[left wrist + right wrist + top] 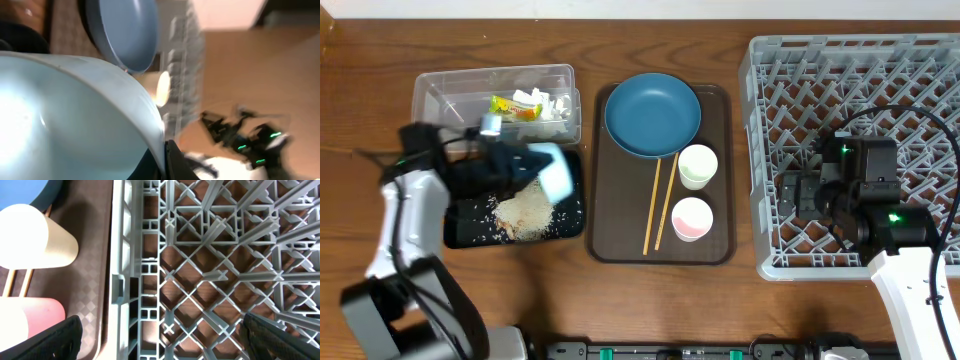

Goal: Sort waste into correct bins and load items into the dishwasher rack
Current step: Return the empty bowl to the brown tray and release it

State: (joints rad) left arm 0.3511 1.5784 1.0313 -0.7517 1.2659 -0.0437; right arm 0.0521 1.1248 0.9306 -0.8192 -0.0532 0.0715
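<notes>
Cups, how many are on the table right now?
2. The pale green cup stands on the brown tray, near the dark-blue plate; the pink cup stands just below it in the overhead view, same tray. None looks hidden.

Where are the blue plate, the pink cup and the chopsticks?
blue plate (652,115), overhead view, centre of its dish.
pink cup (691,218), overhead view, inside its open mouth.
chopsticks (652,205), overhead view, middle of the left stick.

The left arm (395,228) and right arm (910,292) — white links, black joints, green lights.
</notes>
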